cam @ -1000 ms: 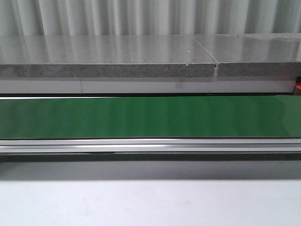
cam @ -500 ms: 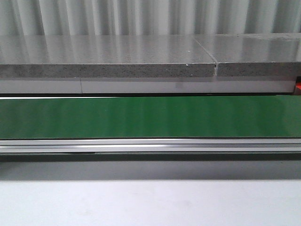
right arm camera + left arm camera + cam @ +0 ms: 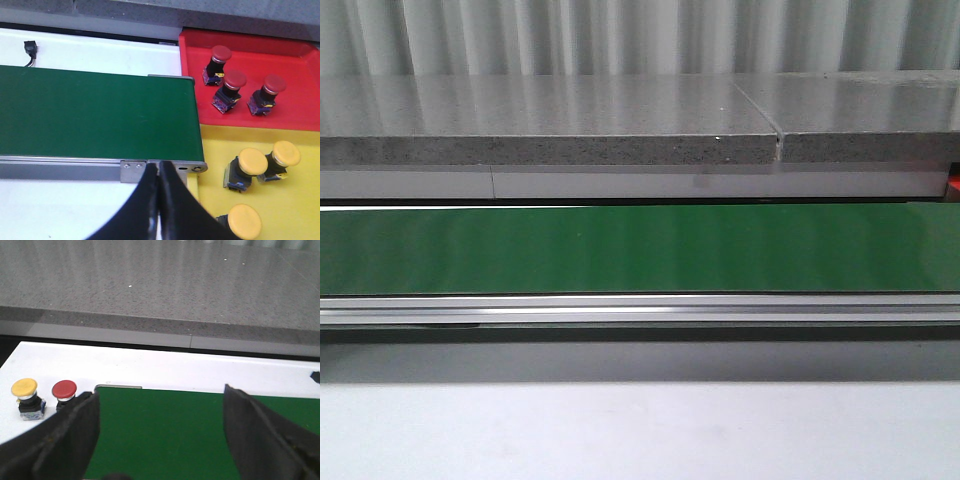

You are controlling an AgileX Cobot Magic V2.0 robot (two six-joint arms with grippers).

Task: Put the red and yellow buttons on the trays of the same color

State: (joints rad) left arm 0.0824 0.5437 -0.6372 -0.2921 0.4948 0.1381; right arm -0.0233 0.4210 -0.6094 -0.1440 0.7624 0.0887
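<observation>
The left pincer is spread wide, nothing between its dark fingers, and hangs over the green conveyor belt. Beside the belt's end, on the white tabletop, a yellow button and a red button stand upright just beside each other, the red one partly hidden by a finger. The right pincer is pressed together on nothing, above the belt's metal end frame. Past that end, the red tray holds three red-capped buttons, tilted. The adjoining yellow tray holds three yellow-capped buttons.
</observation>
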